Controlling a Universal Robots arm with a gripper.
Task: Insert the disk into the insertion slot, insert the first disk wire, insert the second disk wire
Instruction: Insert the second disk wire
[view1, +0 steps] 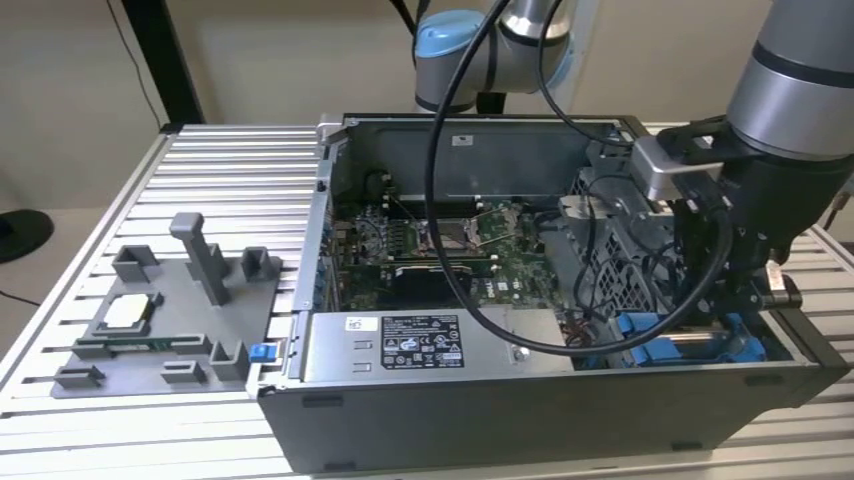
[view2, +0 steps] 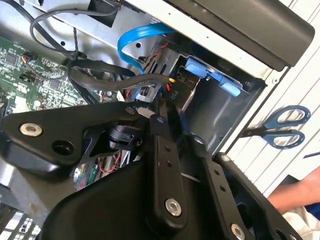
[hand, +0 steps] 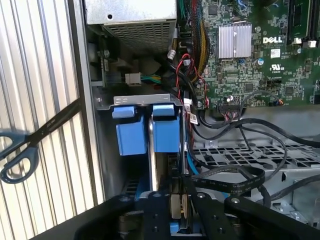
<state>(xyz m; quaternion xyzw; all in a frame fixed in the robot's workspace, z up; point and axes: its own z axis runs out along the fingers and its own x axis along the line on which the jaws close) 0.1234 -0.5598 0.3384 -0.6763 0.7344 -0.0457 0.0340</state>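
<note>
Disk (hand: 165, 135) sits upright in insertion slot (hand: 142, 102), corner of computer case (view1: 534, 420). My gripper (hand: 175, 210) hangs just above; cannot tell jaw opening or hold. I judge disk rigid, fragile; grasp blue carrier edges.

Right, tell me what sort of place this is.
Probably a robotics lab bench for computer assembly: an open grey computer case with its green motherboard exposed sits on a ribbed aluminium table, beside a grey moulded parts fixture.

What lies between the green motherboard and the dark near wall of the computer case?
In the exterior view, the grey power-supply box with a sticker lies between the motherboard and the near wall.
</note>
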